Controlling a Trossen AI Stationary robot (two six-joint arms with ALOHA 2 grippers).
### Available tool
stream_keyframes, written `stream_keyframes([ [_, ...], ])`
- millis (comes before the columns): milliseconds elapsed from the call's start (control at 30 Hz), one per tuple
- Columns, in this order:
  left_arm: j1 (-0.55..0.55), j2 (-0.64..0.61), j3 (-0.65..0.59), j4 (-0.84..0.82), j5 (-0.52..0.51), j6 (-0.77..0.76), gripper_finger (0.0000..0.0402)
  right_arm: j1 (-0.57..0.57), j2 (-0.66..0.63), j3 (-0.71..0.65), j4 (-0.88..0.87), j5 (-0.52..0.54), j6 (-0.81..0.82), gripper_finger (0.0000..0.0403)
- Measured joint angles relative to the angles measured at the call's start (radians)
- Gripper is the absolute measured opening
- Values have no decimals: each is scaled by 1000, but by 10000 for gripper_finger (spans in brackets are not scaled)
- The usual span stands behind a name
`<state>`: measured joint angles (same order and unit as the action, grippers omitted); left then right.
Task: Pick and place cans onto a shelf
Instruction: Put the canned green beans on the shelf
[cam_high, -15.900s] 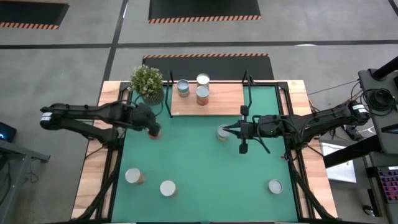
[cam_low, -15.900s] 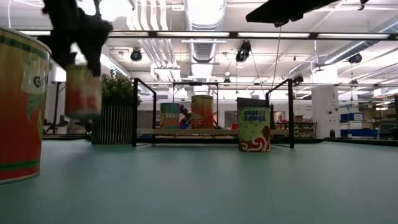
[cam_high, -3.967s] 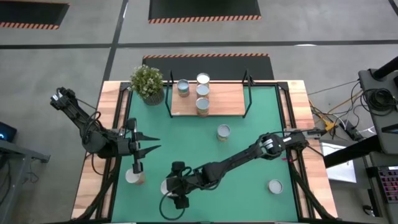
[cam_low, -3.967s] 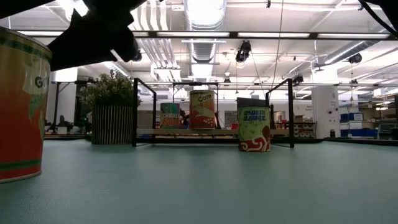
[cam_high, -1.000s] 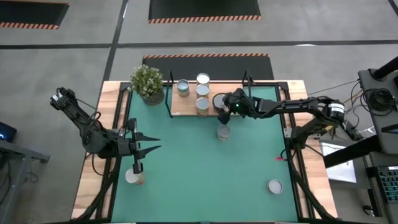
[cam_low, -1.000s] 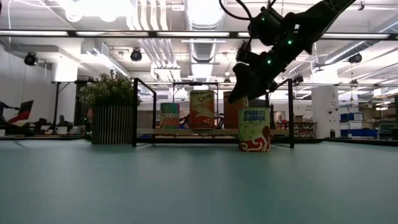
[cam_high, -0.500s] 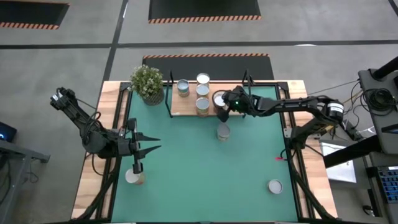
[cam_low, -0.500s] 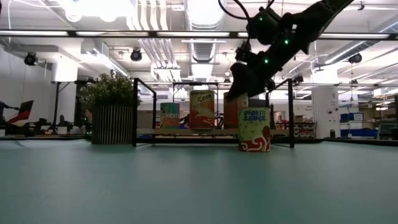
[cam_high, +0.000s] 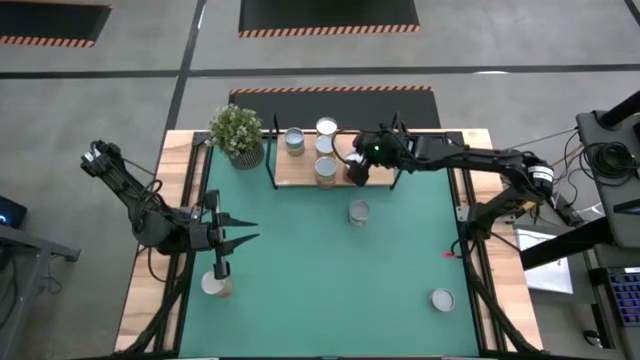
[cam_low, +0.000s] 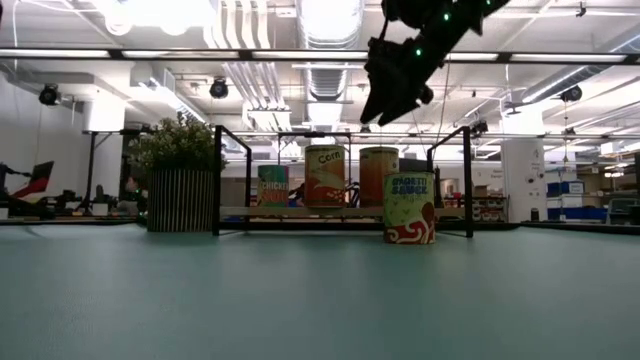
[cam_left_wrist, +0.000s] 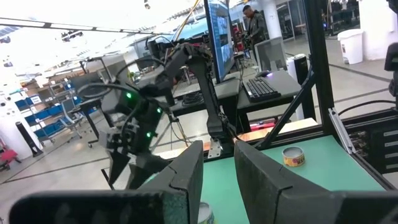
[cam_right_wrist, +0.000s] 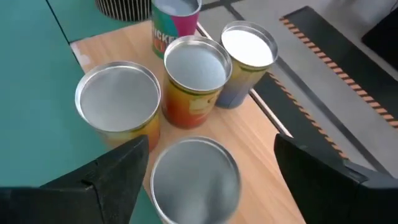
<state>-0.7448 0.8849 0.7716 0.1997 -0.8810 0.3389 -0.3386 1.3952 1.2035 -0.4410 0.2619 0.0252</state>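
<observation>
Right gripper (cam_high: 352, 166) hangs over the shelf (cam_high: 372, 178), fingers (cam_right_wrist: 118, 171) spread wide, holding nothing; it partly hides the newest can (cam_right_wrist: 195, 180) from above. Five shiny round-topped tins on the wood board, incl. an orange one (cam_right_wrist: 194, 81). Another can (cam_high: 359, 212) on the green mat just in front. Left gripper (cam_high: 232, 231) waits w/ fingers apart near a can (cam_high: 213, 284), half hidden under it.

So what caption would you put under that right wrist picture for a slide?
Right gripper open above the can just set beside four others on the wooden shelf.
</observation>
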Motion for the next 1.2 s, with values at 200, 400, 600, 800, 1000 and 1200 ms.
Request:
stream_keyframes([
  [200,0,0,0,0,0,0,75,-3,9,64,-170,-13,-12,234],
  [400,0,0,0,0,0,0,75,-2,45,52,-160,-53,-37,92],
  [600,0,0,0,0,0,0,75,-4,106,52,-120,-52,-65,15],
  [800,0,0,0,0,0,0,75,-15,158,68,-118,-24,-75,9],
  [1000,0,0,0,0,0,0,75,-29,194,77,-99,-19,-91,9],
  [1200,0,0,0,0,0,0,75,-58,223,77,-7,-20,-117,9],
])
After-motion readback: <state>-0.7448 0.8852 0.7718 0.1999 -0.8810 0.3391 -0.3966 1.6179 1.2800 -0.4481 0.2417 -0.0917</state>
